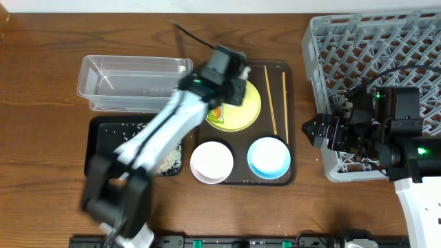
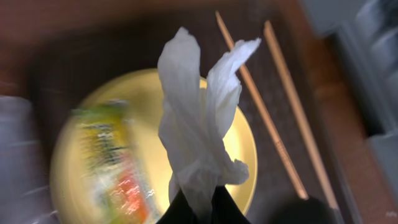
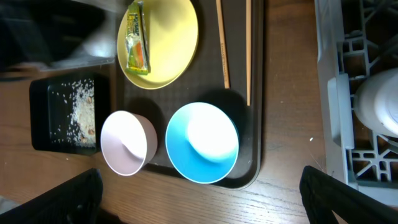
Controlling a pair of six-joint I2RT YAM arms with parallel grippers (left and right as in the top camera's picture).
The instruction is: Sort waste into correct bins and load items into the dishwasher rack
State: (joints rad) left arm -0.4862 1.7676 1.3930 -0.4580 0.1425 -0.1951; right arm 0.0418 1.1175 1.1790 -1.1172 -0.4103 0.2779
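Observation:
My left gripper [image 1: 233,81] [image 2: 200,210] is shut on the crumpled white scrap [image 2: 199,118] and holds it above the pale yellow plate [image 1: 247,110] [image 2: 146,102]. The green-and-yellow wrapper [image 1: 217,114] [image 2: 112,162] [image 3: 137,38] lies on that plate. Two chopsticks [image 1: 272,100] [image 2: 267,106] [image 3: 222,43] lie to the right of the plate. The white bowl [image 1: 212,162] [image 3: 127,143] and the blue bowl [image 1: 269,157] [image 3: 202,143] stand in front. My right gripper [image 1: 310,129] [image 3: 202,202] is open and empty between the tray and the grey rack [image 1: 375,55] [image 3: 348,93].
The clear tub [image 1: 134,77] stands at the back left. The black tray [image 1: 103,138] [image 3: 43,118] in front of it holds rice scraps [image 1: 169,160] [image 3: 81,112]. The plate, bowls and chopsticks sit on a dark brown serving tray [image 1: 289,138].

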